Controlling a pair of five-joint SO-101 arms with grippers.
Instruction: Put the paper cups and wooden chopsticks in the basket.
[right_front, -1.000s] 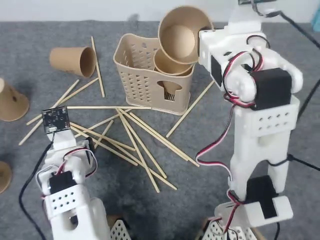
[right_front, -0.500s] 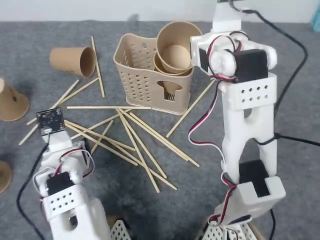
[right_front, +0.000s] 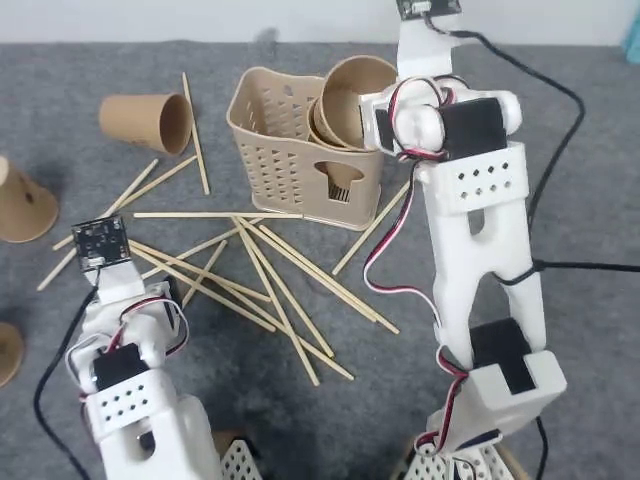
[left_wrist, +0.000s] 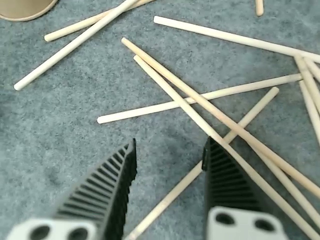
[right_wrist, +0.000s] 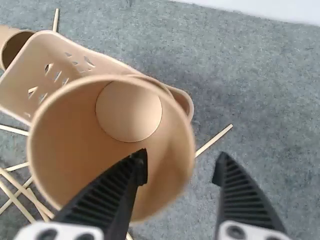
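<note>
Though partly hidden, cup (right_front: 350, 98) inside basket (right_front: 280, 150).

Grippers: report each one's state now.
Left gripper: open, empty, over thin wooden chopsticks.
Right gripper: open, jaws astride the rim of the brown paper cup.

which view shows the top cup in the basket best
Right wrist view: the cup faces it, mouth and round bottom plain, basket behind. The high view shows it tilted in the basket, partly behind the right arm. The left wrist view shows chopsticks.
</note>
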